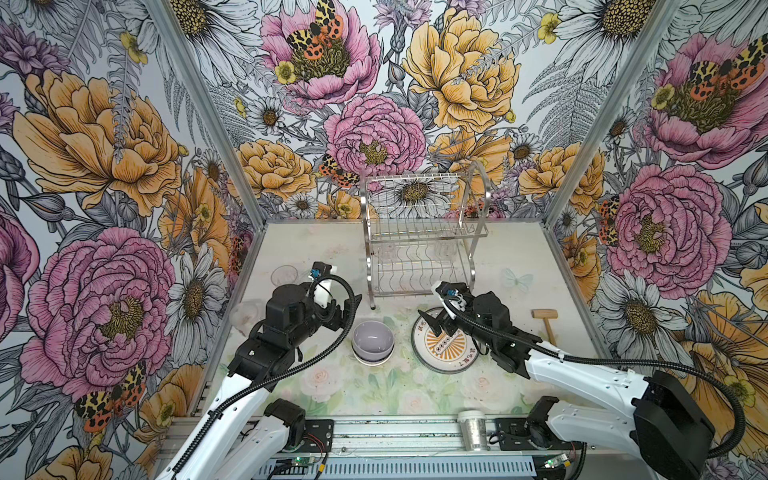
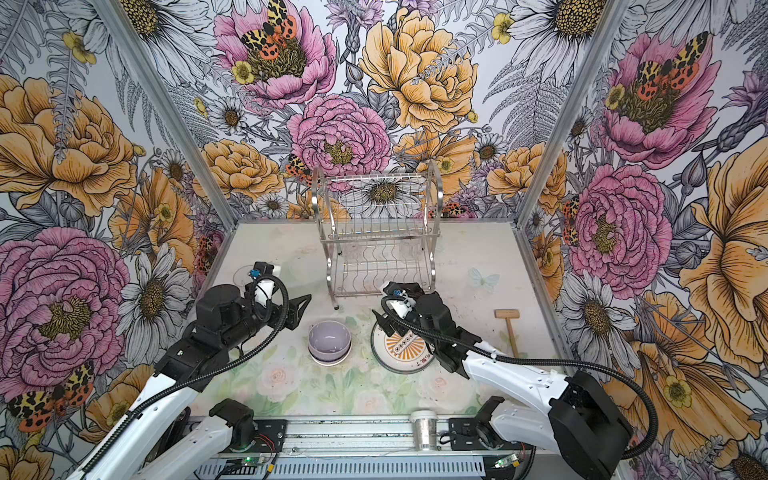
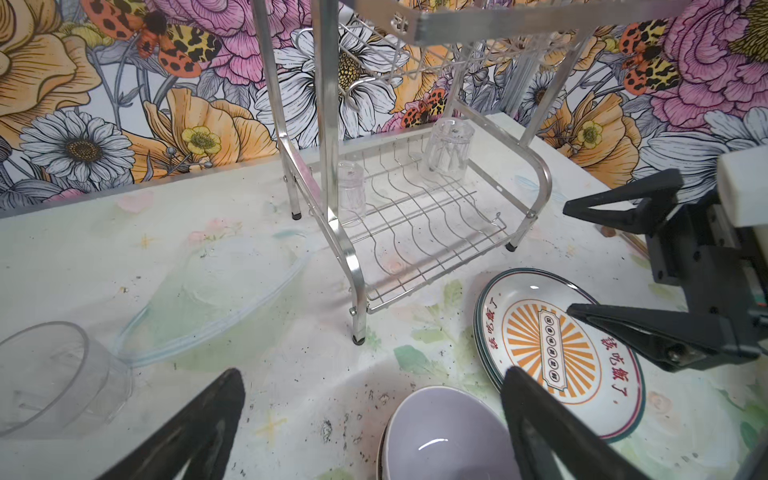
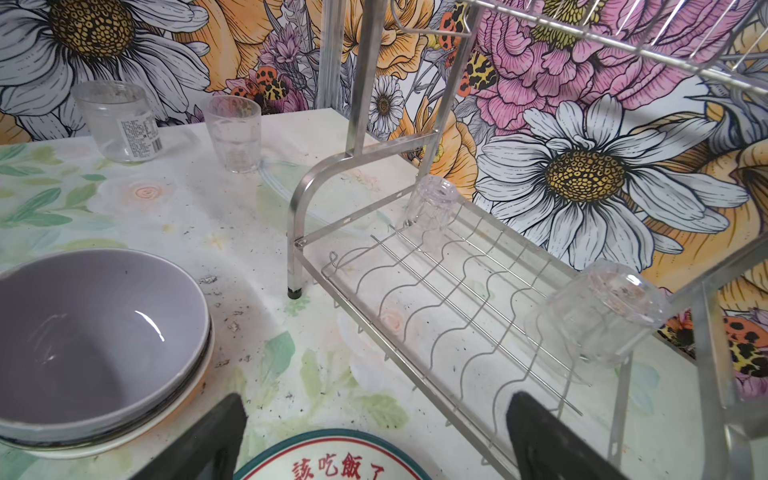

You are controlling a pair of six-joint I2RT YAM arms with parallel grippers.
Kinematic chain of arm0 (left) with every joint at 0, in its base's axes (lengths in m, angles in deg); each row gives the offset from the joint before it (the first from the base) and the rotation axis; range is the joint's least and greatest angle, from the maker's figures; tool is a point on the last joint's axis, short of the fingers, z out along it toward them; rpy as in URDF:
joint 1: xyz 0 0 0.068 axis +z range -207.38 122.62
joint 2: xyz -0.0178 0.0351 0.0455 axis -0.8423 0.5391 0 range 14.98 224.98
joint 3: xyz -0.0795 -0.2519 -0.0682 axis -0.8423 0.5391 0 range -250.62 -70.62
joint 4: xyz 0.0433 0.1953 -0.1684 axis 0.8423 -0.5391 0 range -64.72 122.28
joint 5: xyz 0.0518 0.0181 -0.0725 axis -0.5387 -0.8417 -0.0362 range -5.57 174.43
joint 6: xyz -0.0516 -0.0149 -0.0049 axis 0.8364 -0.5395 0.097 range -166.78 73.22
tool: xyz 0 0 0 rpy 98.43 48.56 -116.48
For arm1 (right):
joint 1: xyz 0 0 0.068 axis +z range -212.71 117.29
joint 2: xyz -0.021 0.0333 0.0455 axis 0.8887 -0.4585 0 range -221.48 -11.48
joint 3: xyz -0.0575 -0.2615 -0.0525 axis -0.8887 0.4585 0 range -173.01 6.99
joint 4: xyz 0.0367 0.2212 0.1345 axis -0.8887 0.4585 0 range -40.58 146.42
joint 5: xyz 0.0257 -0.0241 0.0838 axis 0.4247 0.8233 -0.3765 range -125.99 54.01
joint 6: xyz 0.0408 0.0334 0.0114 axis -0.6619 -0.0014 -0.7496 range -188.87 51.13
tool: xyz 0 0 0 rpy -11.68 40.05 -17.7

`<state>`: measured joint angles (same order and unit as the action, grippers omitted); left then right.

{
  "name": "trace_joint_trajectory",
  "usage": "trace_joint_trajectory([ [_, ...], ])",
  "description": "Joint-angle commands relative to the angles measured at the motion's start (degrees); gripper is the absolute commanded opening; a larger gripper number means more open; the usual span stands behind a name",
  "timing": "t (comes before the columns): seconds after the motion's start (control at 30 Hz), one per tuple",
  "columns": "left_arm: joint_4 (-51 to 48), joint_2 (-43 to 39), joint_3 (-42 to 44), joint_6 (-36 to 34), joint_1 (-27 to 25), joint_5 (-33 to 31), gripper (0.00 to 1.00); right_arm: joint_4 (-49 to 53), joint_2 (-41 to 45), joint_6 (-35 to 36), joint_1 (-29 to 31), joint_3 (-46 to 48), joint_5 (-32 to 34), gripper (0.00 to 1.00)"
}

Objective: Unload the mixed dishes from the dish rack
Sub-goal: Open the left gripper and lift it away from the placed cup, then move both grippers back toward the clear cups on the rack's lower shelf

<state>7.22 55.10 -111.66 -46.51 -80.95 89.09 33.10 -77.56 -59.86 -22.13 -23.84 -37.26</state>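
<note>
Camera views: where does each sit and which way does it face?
Top views: high over the near edge of the table, looking down at the dish rack; both arms, left gripper and right gripper show.
Left wrist: on the left arm, facing the rack's lower shelf; own fingers and the right gripper show.
Right wrist: on the right arm, facing that shelf; only own fingers show.
Shared: both wrist views show the lavender bowl, sunburst plate and two inverted glasses.

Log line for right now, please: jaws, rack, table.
left gripper: jaws open, empty, near lavender bowl | right gripper: jaws open, empty, above sunburst plate | dish rack: two clear glasses, inverted, on lower shelf
</note>
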Motion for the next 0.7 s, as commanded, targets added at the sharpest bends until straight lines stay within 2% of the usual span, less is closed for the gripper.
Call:
trace_joint_trajectory([
  [0.0, 7.7, 0.1, 3.1, 0.6, -1.7, -4.2, 0.97, -2.8, -2.1, 2.7, -1.0, -0.8, -0.7, 1.00],
  [0.23, 15.1, 6.6, 6.1, -0.9, -4.7, -5.7, 0.87, -6.4, -9.3, 4.3, -4.0, -4.1, -3.7, 1.00],
  [0.43, 24.3, 13.7, 7.3, -0.4, -4.8, -4.8, 0.81, -9.5, -15.8, 4.7, -5.5, -7.9, -7.0, 1.00],
  [0.67, 29.7, 23.5, 6.0, -0.3, -4.6, -3.4, 0.74, -11.9, -22.0, 4.4, -7.3, -11.8, -11.6, 1.00],
])
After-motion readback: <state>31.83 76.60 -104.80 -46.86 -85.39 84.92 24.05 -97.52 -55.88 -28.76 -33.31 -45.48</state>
